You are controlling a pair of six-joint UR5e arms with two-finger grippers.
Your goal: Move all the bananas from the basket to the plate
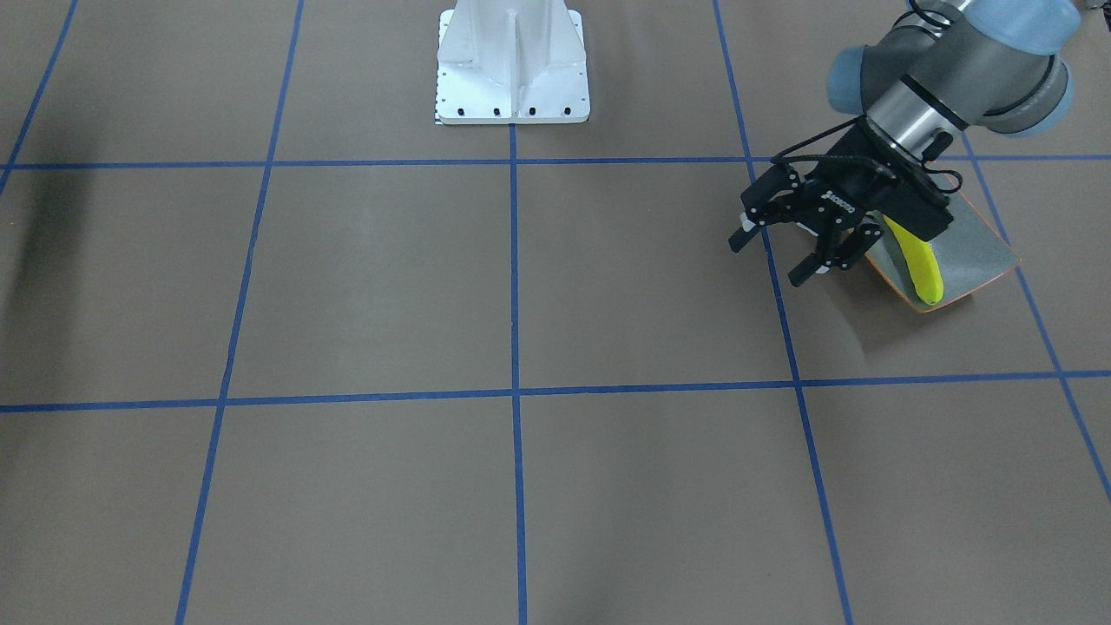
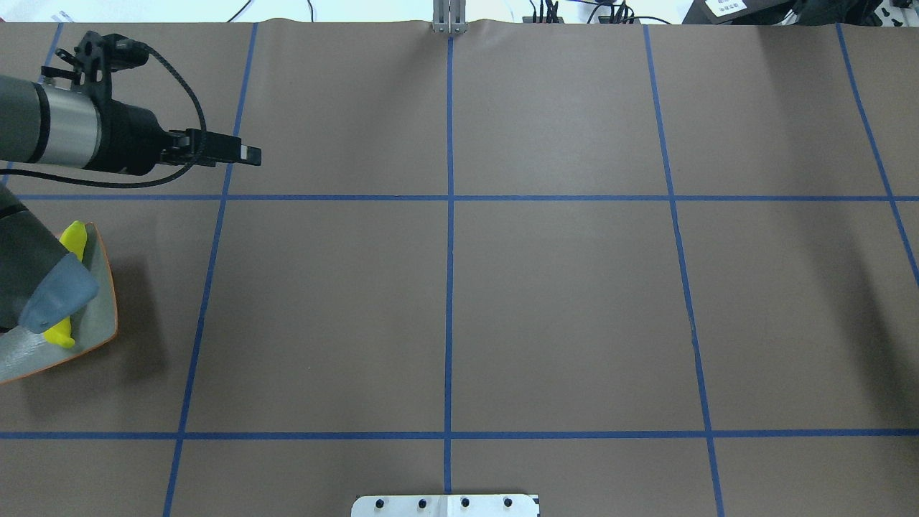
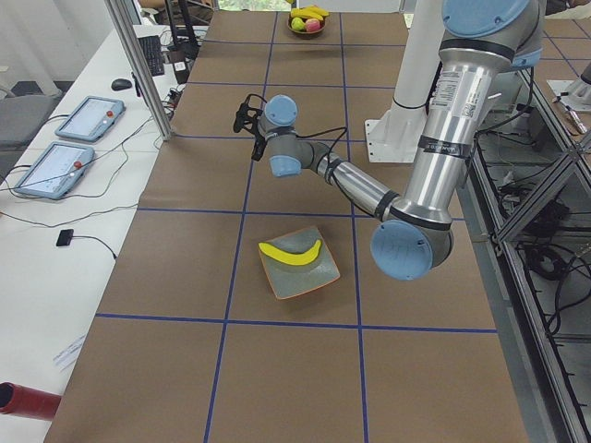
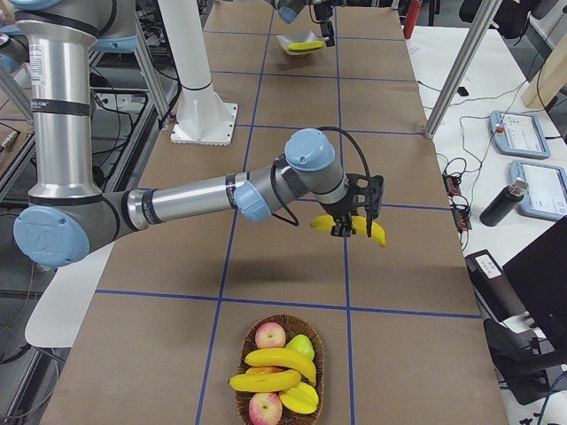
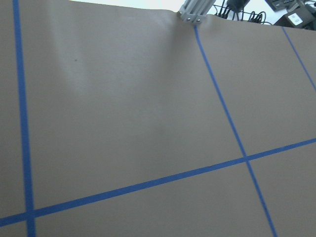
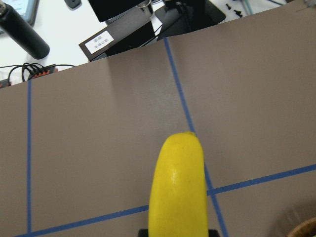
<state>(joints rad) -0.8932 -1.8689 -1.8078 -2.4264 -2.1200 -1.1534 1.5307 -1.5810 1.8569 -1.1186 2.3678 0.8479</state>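
- Yellow banana hangs crosswise in your right tool, which is closed on its middle. The plate lies far up the tabletop.
- Front view: your left tool, spread and empty, hovers just beside that plate, so it is the nearer arm.
- Right wrist view: the banana's long axis points straight ahead.

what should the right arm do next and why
Probably swing the right gripper, shut on a banana above the table, along toward the plate at the far end; another banana lies there and the open left gripper hovers near it.

Glossy plastic bananas, woven basket, matt paper table.
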